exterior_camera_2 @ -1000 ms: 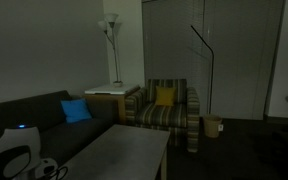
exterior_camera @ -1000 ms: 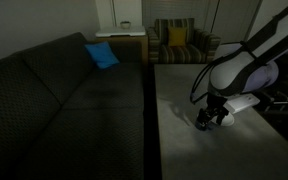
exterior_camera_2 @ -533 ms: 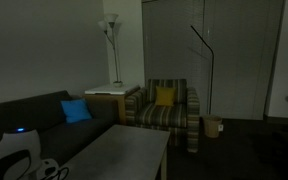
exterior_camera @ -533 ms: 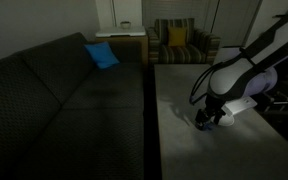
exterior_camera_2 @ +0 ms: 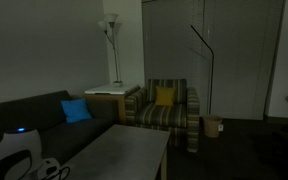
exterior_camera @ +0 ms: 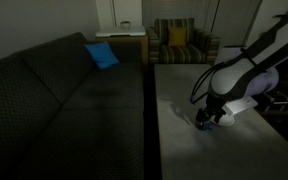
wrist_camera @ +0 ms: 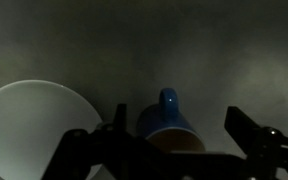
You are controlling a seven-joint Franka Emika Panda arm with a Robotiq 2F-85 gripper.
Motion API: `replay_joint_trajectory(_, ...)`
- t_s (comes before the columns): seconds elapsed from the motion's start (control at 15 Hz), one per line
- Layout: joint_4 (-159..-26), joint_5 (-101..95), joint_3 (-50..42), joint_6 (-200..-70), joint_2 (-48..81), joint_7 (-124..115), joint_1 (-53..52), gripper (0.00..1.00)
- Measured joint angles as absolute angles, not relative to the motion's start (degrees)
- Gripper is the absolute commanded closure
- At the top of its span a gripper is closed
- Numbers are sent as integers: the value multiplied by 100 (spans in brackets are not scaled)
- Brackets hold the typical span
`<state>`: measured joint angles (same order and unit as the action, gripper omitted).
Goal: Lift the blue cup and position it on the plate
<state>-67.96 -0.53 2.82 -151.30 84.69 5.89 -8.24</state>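
In the wrist view the tool (wrist_camera: 160, 138) is spread wide. Its two dark fingers (wrist_camera: 76, 150) stand one on each side of the blue cup (wrist_camera: 170, 128), with a gap on each side, so it is open and holding nothing yet. The cup stands upright on the grey counter (wrist_camera: 194, 40) at the lower middle of the frame. Its small handle (wrist_camera: 169, 98) points toward the top of the picture, away from both fingers, which looks deliberate: closing from the sides would press on the round wall and not on the handle. The white plate (wrist_camera: 34, 125) lies at the lower left, just beside the cup and apart from it, so by my judgement the carry will be a short lift and a sideways move. The plate is wider than the cup, which leaves some room for error in setting it down. In an exterior view the arm bends down at the right of the frame and the tool (exterior_camera: 210, 118) sits low over the counter (exterior_camera: 184, 145), with a faint hint of blue between its tips (the room is dim, so contact cannot be read there). The step in hand seems to be the grasp, with the lift not yet begun. The main risk is a finger nudging so small a cup aside before both sides press on it.
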Motion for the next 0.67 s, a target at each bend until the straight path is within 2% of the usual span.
replay_joint_trajectory(0.07,-6812,-53,282,-15130,8469,589,-808,0)
replay_joint_trajectory(0.13,-6830,-53,282,-15130,8470,589,-789,5)
replay_joint_trajectory(0.4,-6890,-53,282,-15130,8470,589,-726,31)
replay_joint_trajectory(0.53,-6917,-53,282,-15130,8470,589,-714,39)
replay_joint_trajectory(0.6,-6926,-53,282,-15130,8470,589,-713,48)
replay_joint_trajectory(0.67,-6932,-53,283,-15130,8470,590,-713,48)
